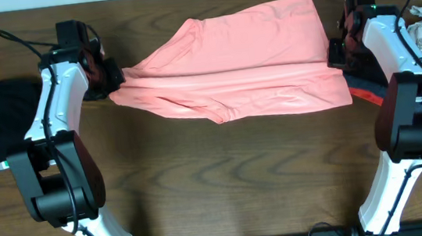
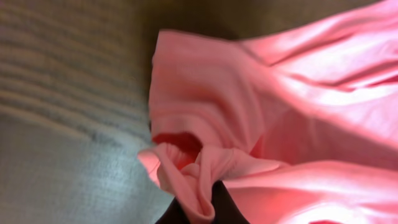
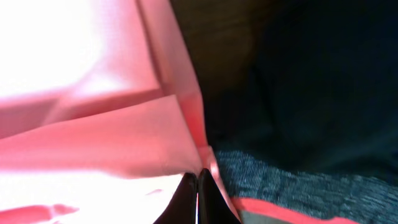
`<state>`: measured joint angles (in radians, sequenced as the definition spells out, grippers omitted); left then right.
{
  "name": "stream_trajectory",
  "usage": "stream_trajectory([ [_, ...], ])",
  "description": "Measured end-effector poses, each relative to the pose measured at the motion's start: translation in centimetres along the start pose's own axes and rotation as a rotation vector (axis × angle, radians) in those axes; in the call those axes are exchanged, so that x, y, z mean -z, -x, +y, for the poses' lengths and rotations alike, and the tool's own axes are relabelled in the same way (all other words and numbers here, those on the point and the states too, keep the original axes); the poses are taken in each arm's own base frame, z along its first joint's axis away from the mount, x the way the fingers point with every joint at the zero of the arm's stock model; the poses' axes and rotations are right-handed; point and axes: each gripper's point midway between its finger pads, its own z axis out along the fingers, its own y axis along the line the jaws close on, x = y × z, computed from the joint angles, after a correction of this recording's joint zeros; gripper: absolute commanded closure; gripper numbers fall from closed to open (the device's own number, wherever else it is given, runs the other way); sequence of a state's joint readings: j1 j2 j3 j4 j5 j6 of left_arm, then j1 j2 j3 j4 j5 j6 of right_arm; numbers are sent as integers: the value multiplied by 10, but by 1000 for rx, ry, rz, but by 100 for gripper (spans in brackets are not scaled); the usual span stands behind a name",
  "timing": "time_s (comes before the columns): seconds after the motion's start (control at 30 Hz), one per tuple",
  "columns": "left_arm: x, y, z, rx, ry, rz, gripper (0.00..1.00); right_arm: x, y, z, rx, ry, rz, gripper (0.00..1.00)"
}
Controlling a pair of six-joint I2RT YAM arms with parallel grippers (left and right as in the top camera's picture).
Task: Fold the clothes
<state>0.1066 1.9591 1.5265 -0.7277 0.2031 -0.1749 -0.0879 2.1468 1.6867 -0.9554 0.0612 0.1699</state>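
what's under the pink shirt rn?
Mostly brown table shows around the pink shirt. At its right edge, by the right gripper, dark fabric with a red stripe pokes out. Anything beneath the middle is covered.

No legible text, label, brand, number or sign in any view. Shirt shows plain pink cloth only, overhead and both wrist views.
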Motion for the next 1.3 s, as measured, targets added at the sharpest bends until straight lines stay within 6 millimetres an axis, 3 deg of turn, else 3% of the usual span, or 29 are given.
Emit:
stream_trajectory([
  [0.07,0,5,-2,-5,-5,-20,67,-1,3,-1,-11,-10,-11,87],
  [0.13,0,6,-2,-5,-5,-27,48,-1,5,-4,-13,-29,-23,85],
  [0.2,0,7,-2,0,-6,-28,37,-1,6,-8,-15,-51,-27,81],
  [0.27,0,6,-2,0,-6,-26,32,0,7,-12,-18,-72,-30,77],
  [0.43,0,7,1,3,10,-31,30,11,11,-18,-21,-104,-60,74],
  [0.53,2,10,7,3,50,-46,29,37,18,-20,-29,-101,-123,77],
  [0.6,9,13,12,2,80,-69,29,68,26,-21,-38,-89,-196,82],
  [0.67,20,18,13,1,93,-100,32,99,31,-22,-48,-75,-269,91],
  [0.7,27,20,12,2,94,-118,45,114,32,-21,-49,-62,-300,98],
  [0.8,57,28,5,1,76,-190,90,147,30,-14,-31,1,-349,99],
  [0.83,66,30,0,-8,66,-211,94,149,28,-11,-24,17,-346,99],
  [0.97,77,27,-22,-78,16,-226,94,132,17,1,8,75,-264,99],
  [1.17,45,11,-58,-213,-87,-142,94,77,-11,33,140,136,-92,99],
  [1.3,26,11,-59,-200,-126,-111,94,44,-33,51,215,155,8,99],
])
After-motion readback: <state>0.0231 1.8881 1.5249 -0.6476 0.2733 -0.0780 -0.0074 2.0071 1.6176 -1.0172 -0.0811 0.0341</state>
